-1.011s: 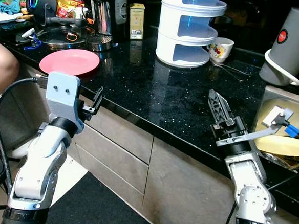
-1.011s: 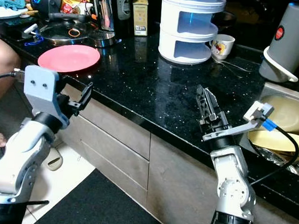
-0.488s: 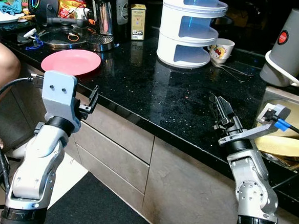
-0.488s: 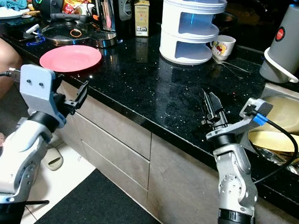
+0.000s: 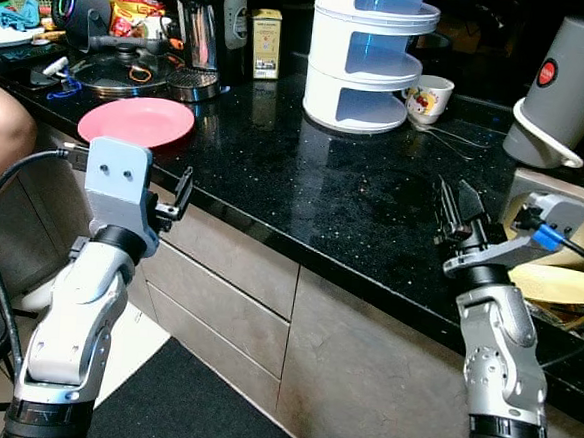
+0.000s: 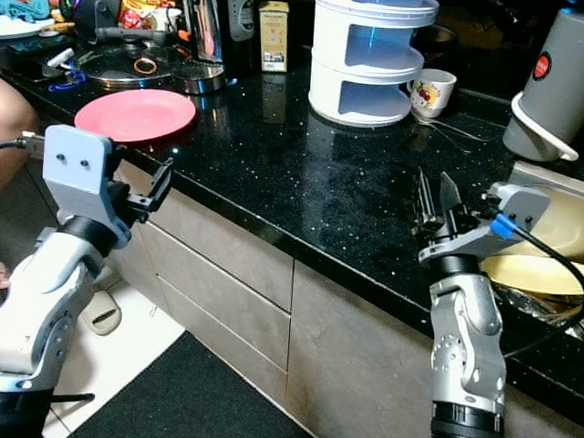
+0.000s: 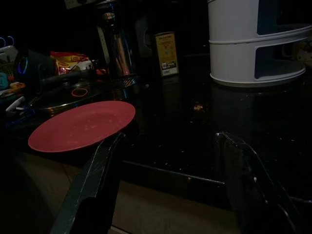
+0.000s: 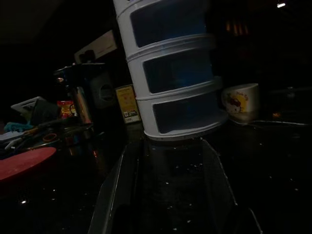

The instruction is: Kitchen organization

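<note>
At worktop (image 5: 354, 198) edge, both end effectors, left (image 5: 181, 193) and right (image 5: 458, 209), gape empty; overhanging pink plate (image 5: 136, 121) risks being knocked off.

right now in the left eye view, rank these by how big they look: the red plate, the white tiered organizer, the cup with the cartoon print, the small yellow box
1. white tiered organizer
2. red plate
3. Cup with the cartoon print and small yellow box look too alike to rank; both sit far back on the counter.
</note>
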`<state>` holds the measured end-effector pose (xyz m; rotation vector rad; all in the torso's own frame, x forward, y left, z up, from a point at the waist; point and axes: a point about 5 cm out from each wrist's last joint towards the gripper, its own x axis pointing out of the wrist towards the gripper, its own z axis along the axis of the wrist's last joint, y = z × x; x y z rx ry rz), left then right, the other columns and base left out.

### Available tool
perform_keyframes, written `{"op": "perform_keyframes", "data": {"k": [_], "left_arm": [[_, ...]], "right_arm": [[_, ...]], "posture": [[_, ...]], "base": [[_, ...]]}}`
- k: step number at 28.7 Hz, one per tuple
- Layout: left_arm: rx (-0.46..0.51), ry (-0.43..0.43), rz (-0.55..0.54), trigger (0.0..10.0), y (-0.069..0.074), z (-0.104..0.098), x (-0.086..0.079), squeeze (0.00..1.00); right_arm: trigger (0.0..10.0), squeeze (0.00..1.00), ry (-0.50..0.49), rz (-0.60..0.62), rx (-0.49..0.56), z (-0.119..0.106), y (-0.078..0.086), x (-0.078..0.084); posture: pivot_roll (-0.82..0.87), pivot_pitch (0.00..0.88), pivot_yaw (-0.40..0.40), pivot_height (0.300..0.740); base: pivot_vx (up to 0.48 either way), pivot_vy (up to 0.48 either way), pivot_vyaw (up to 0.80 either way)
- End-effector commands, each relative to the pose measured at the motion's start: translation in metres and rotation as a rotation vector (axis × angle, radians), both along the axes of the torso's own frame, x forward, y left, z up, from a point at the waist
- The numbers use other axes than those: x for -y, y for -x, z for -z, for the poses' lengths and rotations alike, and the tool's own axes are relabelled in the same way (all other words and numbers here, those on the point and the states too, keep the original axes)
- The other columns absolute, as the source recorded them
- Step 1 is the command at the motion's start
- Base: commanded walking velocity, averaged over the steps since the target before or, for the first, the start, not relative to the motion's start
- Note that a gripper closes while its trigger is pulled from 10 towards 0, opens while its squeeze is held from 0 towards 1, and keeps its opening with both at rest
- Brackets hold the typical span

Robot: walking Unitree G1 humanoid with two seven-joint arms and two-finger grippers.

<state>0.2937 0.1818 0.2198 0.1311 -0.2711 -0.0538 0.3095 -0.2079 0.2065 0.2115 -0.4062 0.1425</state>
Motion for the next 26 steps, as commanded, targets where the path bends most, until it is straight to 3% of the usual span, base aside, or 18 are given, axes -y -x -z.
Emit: {"op": "perform_keyframes", "data": {"k": [1, 13, 26], "left_arm": [[0.007, -0.008, -0.009, 10.0, -0.002, -0.001, -0.003, 0.0], [0.019, 0.005, -0.032, 10.0, -0.003, -0.004, -0.008, 0.0], [0.019, 0.023, -0.062, 10.0, -0.003, -0.005, -0.013, 0.0]], "right_arm": [[10.0, 0.0, 0.03, -0.008, 0.007, -0.001, -0.002, -0.003], [10.0, 0.0, 0.112, -0.065, 0.008, 0.001, -0.006, -0.019], [10.0, 0.0, 0.117, -0.096, 0.002, 0.005, -0.008, -0.027]], "posture": [[-0.07, 0.0, -0.034, 0.74], [-0.07, 0.0, -0.044, 0.74], [-0.04, 0.0, -0.041, 0.74]], "base": [[0.0, 0.0, 0.0], [0.0, 0.0, 0.0], [0.0, 0.0, 0.0]]}}
